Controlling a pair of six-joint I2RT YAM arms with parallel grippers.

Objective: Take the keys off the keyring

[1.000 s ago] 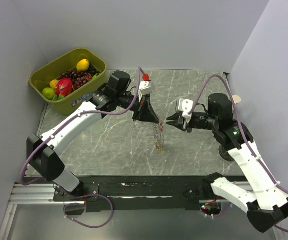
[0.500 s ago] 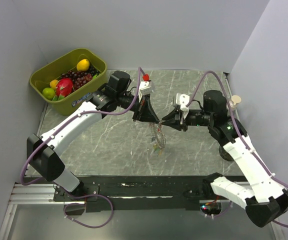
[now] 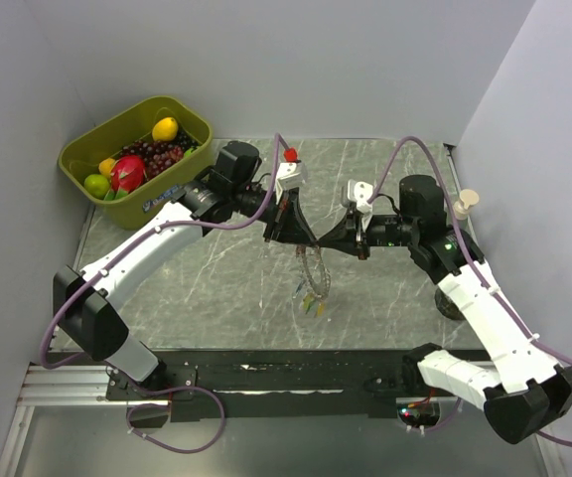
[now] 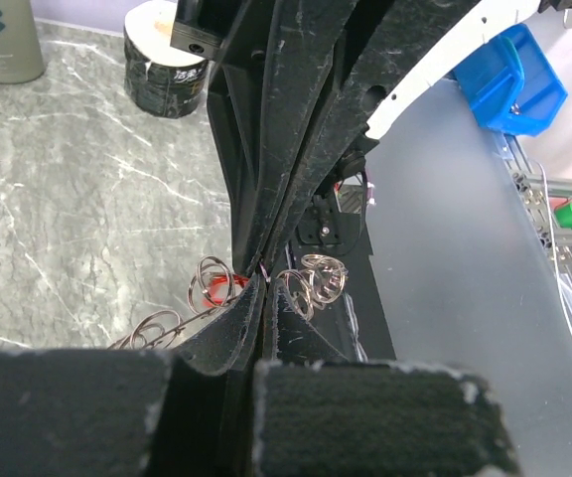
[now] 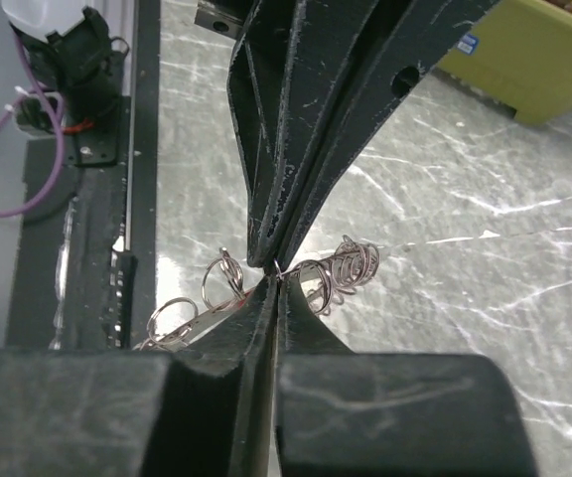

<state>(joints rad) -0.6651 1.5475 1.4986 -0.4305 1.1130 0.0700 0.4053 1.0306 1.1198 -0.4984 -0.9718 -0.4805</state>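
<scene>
The keyring (image 3: 314,270), a silvery wire loop strung with small split rings, hangs above the table between my two grippers. Tiny coloured keys (image 3: 310,303) dangle at its lower end. My left gripper (image 3: 311,242) is shut on the top of the keyring, and my right gripper (image 3: 330,244) is shut on it from the opposite side, tip to tip. In the left wrist view my left gripper (image 4: 265,283) pinches the wire, with rings (image 4: 316,278) on both sides and a red key (image 4: 228,289) behind. The right wrist view shows my right gripper (image 5: 276,275) closed on the same wire beside the rings (image 5: 351,266).
A green bin (image 3: 189,111) of fruit stands at the back left. A roll of tape (image 4: 167,60) and a grey container (image 4: 3,40) stand on the marble table (image 3: 216,268) near the right arm. Walls close in on both sides.
My right gripper has moved left to the keyring and closed on it next to the left gripper's tip. The keyring has swung slightly. The left arm has held still.
</scene>
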